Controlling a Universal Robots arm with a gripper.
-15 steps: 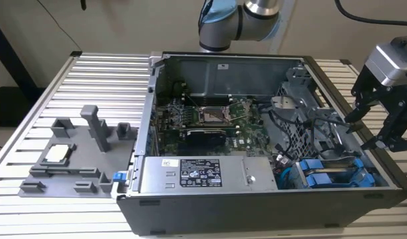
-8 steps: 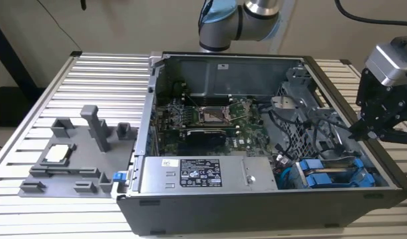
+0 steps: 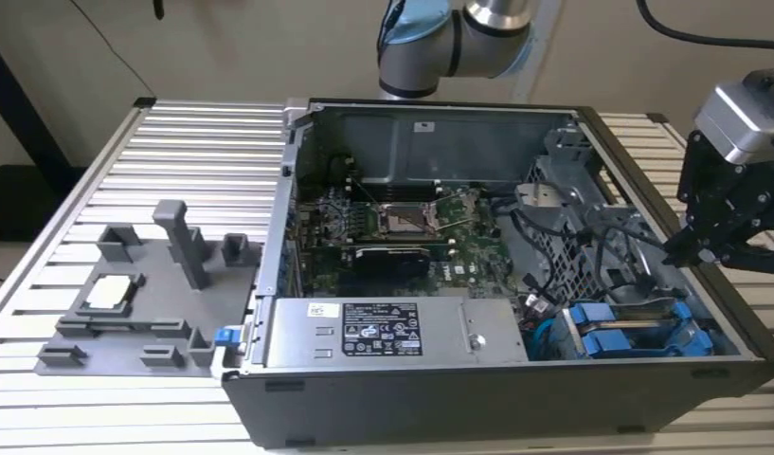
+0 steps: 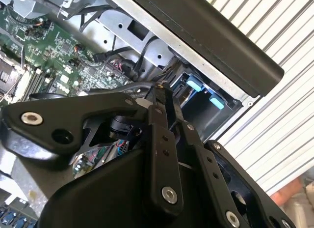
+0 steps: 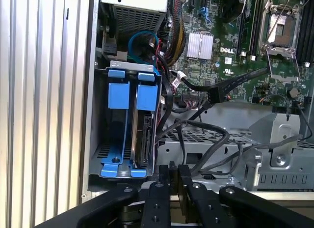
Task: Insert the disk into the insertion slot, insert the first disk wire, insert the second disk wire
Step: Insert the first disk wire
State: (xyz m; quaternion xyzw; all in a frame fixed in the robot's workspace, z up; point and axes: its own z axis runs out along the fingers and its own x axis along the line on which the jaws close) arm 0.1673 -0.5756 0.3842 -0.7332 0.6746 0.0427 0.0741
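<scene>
One disk [image 5: 146, 137] sits upright in insertion slot [image 5: 100, 152], blue caddy [image 5: 147, 95] keeping it straight; my jaws narrow, hover just beside; black wire [image 5: 240, 79] gripped.

the disk [image 5: 146, 96] is framed in smooth blue plastic; insertion slot [image 5: 131, 65] dull grey metal; desk [image 5: 44, 115] pale ribbed metal.

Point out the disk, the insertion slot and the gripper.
the disk [image 5: 145, 139], first wrist view, on its grey side edge
the insertion slot [image 5: 130, 64], first wrist view, on its grey metal rim
the gripper [image 5: 174, 171], first wrist view, midway between its fingertips
</scene>
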